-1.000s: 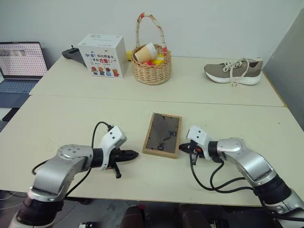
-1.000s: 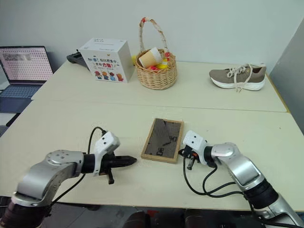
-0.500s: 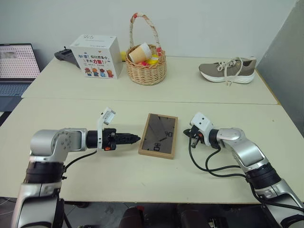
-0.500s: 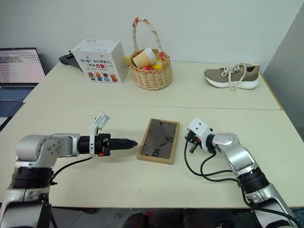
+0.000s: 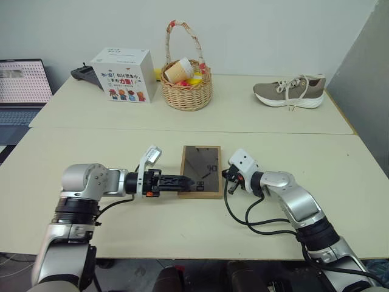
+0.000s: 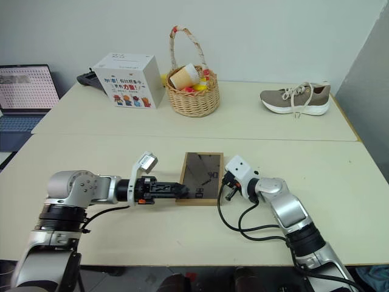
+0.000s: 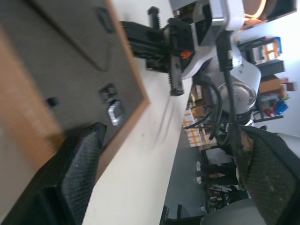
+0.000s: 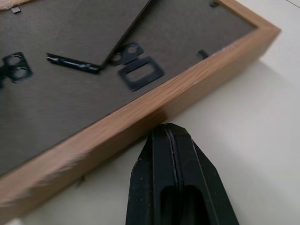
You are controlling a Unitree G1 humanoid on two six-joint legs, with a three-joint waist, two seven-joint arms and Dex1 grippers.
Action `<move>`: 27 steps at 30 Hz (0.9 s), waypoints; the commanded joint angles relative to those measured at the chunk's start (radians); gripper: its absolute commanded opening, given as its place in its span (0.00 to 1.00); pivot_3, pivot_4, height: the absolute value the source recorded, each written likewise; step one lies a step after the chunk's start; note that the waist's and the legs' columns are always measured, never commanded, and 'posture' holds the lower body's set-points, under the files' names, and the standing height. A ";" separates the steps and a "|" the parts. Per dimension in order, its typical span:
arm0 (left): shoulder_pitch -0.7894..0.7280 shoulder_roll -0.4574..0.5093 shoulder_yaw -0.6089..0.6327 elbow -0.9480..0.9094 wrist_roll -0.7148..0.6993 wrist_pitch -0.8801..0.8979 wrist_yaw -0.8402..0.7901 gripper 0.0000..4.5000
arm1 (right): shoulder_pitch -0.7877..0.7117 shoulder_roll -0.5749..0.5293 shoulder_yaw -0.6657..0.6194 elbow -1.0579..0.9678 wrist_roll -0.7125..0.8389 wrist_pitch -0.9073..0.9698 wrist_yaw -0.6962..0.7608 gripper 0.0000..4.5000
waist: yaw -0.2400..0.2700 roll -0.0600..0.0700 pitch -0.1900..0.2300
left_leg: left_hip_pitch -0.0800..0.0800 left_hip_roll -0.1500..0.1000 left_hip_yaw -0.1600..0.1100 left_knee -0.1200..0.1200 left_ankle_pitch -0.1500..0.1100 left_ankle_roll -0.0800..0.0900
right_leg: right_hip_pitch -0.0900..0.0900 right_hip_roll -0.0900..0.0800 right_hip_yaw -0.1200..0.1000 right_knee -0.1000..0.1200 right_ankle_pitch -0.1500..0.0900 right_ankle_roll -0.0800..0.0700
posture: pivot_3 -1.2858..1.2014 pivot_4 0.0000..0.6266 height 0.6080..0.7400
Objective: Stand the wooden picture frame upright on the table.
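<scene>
While wooden picture frame (image 5: pixel 201 171) lies flat, back up, my left gripper (image 5: pixel 186 180) gapes wide at its 7 o'clock corner; my right gripper (image 8: pixel 165 136), pinched empty, touches its 3 o'clock edge.

Upper left: a white printed box (image 5: pixel 124 76), a dark device (image 5: pixel 82 72) behind it. A laptop (image 5: pixel 21 88) at the left edge. Upper centre: a wicker basket (image 5: pixel 186 85). Upper right: a grey sneaker (image 5: pixel 289 91).

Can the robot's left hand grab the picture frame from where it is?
Probably yes. The left gripper is open right at the near left corner of the wooden picture frame, which lies face down on the table, and nothing is in between.
</scene>
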 commanded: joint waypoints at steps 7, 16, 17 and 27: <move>-0.038 0.034 0.058 0.071 0.002 -0.002 0.044 0.99 | 0.029 -0.029 0.018 -0.007 -0.028 -0.016 0.007 0.00 | -0.002 0.002 -0.002 | 0.001 0.000 0.000 0.000 0.000 0.000 | 0.000 0.001 0.001 0.000 0.000 0.000 | 0.52 0.24 1.00; 0.047 0.202 0.134 -0.046 -0.081 0.137 0.049 0.99 | 0.024 -0.019 0.006 0.026 -0.029 -0.052 -0.007 0.00 | -0.002 0.002 -0.002 | -0.001 0.000 -0.001 -0.001 0.000 0.000 | -0.001 0.001 0.000 -0.001 0.000 0.000 | 0.52 0.24 1.00; 0.066 0.197 0.122 -0.043 -0.073 0.126 0.058 0.99 | 0.016 -0.011 0.006 0.031 -0.029 -0.054 -0.011 0.00 | -0.002 0.002 -0.002 | 0.000 0.000 -0.001 -0.001 0.000 0.000 | -0.001 0.001 0.000 -0.001 0.000 0.000 | 0.52 0.24 1.00; 0.036 -0.033 0.011 0.148 0.052 -0.092 0.131 0.99 | -0.025 0.060 0.041 0.024 -0.025 -0.092 0.012 0.00 | 0.007 0.003 -0.003 | 0.000 -0.001 0.001 0.000 0.000 0.000 | 0.000 0.001 0.000 0.000 0.000 0.000 | 0.52 0.24 1.00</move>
